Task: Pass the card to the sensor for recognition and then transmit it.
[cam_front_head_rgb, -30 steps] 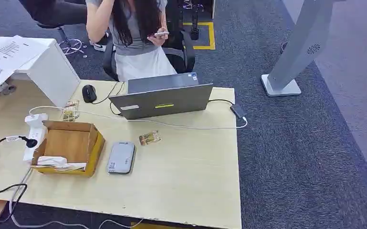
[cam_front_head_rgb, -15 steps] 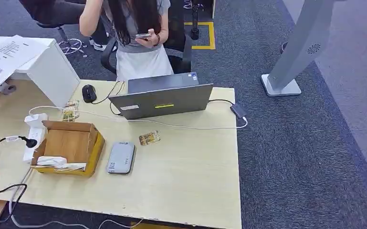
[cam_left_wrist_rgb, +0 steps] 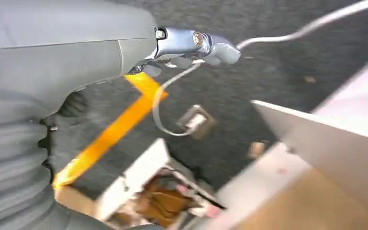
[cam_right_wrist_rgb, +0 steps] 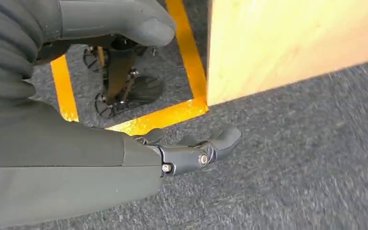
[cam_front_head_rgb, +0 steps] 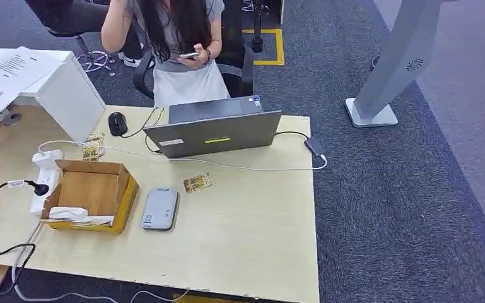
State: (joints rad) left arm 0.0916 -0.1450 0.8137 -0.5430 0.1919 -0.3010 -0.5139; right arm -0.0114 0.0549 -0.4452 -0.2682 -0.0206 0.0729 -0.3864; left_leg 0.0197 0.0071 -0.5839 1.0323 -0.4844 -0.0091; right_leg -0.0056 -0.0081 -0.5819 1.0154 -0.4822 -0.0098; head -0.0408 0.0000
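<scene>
A small gold-patterned card (cam_front_head_rgb: 197, 183) lies flat on the pale wooden desk (cam_front_head_rgb: 252, 240), just in front of the laptop. The grey flat sensor (cam_front_head_rgb: 160, 208) sits to the card's near left, beside a cardboard box. More cards (cam_front_head_rgb: 92, 146) of the same kind lie by the white box at the back left. My left hand (cam_left_wrist_rgb: 100, 62) hangs beside the desk over dark carpet, fingers (cam_left_wrist_rgb: 206, 42) extended and holding nothing. My right hand (cam_right_wrist_rgb: 124, 163) hangs low by the desk's corner (cam_right_wrist_rgb: 292, 43), fingers (cam_right_wrist_rgb: 206, 151) extended, also holding nothing.
An open laptop (cam_front_head_rgb: 214, 129), a mouse (cam_front_head_rgb: 117, 123) and white cables cross the desk's far side. An open cardboard box (cam_front_head_rgb: 91, 192) and a power strip (cam_front_head_rgb: 45, 169) stand at the left. A person (cam_front_head_rgb: 180, 50) sits behind the desk with a phone. A grey stand (cam_front_head_rgb: 391, 63) rises at the right.
The person behind the desk has shifted a little to the left with the phone. Nothing on the desk has moved.
</scene>
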